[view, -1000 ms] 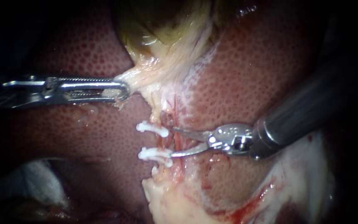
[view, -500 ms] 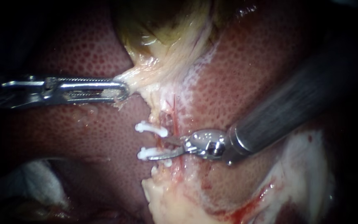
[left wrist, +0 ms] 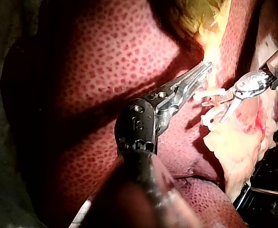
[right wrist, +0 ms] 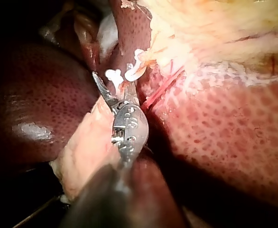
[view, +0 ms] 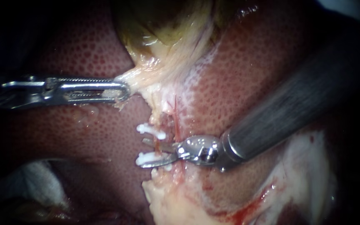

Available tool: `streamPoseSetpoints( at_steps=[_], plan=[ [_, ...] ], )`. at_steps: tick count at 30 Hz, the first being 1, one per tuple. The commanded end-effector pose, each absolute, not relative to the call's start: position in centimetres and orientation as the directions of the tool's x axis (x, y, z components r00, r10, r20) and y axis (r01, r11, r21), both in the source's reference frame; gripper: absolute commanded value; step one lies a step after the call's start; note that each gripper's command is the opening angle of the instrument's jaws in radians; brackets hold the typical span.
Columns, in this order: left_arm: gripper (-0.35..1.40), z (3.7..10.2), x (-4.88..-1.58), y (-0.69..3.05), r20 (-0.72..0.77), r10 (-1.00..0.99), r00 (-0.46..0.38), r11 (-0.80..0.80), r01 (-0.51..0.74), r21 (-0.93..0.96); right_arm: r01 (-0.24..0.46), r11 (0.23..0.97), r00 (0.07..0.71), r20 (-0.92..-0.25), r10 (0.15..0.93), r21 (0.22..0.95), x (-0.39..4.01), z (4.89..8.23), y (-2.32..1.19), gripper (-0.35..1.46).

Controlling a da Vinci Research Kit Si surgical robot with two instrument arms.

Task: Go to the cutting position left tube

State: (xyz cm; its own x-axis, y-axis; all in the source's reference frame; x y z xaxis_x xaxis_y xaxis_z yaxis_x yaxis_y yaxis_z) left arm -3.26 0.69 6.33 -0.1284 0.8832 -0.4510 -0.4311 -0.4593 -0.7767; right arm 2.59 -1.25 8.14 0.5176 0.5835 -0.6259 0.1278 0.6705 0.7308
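Sliding leftward over the last second, my right instrument [view: 151, 152] has carried its thin curved steel blades from just right of the clips to a spot between them. Against the tissue, nothing else has shifted.

At the far left, my left instrument [view: 121, 91], a long serrated steel grasper, lies level over the liver [view: 251, 75], a mottled dark-red surface. Its jaws are clamped on a pale yellowish strand of tissue [view: 140, 79] that runs up to the gallbladder [view: 163, 25], a greenish-yellow sac at the top. The left wrist view shows the same hold [left wrist: 201, 72].

Just right of centre-left, the left tube [view: 158, 145], a thin reddish strand, runs downward from that pale tissue. It carries two white plastic clips, an upper clip [view: 151, 130] and a lower clip [view: 146, 158].

My right instrument's blades stand apart with a clear gap. The upper blade lies across the tube just under the upper clip, and the lower blade lies along the lower clip. The tube sits between them, and I cannot tell whether either blade presses it. The right wrist view [right wrist: 116, 86] shows the blades spread beside the clips. The dark grey shaft runs off to the upper right.
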Motion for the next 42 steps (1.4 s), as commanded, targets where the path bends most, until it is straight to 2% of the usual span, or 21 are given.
streamPoseSetpoints(
  at_steps=[1,23,35,36,42],
  plan=[
    [-0.35,6.33,-3.27,0.69,-0.451,0.883,-0.128,-0.459,-0.431,-0.777,0.122,0.672,0.517,-0.625,0.585,0.730,2.62,8.18,-1.23,1.43],
    [-0.35,6.32,-3.29,0.67,-0.451,0.883,-0.128,-0.459,-0.433,-0.776,0.077,0.618,0.466,-0.576,0.672,0.783,2.90,8.29,-1.12,1.38],
    [-0.35,6.32,-3.30,0.67,-0.452,0.883,-0.128,-0.459,-0.433,-0.776,0.075,0.613,0.461,-0.573,0.678,0.786,2.91,8.30,-1.11,1.36],
    [-0.35,6.32,-3.30,0.67,-0.452,0.883,-0.128,-0.459,-0.433,-0.776,0.075,0.613,0.461,-0.573,0.678,0.786,2.91,8.30,-1.11,1.26],
    [-0.35,6.33,-3.30,0.67,-0.452,0.883,-0.128,-0.460,-0.433,-0.776,0.075,0.613,0.461,-0.573,0.678,0.786,2.91,8.30,-1.11,1.28]
  ],
)
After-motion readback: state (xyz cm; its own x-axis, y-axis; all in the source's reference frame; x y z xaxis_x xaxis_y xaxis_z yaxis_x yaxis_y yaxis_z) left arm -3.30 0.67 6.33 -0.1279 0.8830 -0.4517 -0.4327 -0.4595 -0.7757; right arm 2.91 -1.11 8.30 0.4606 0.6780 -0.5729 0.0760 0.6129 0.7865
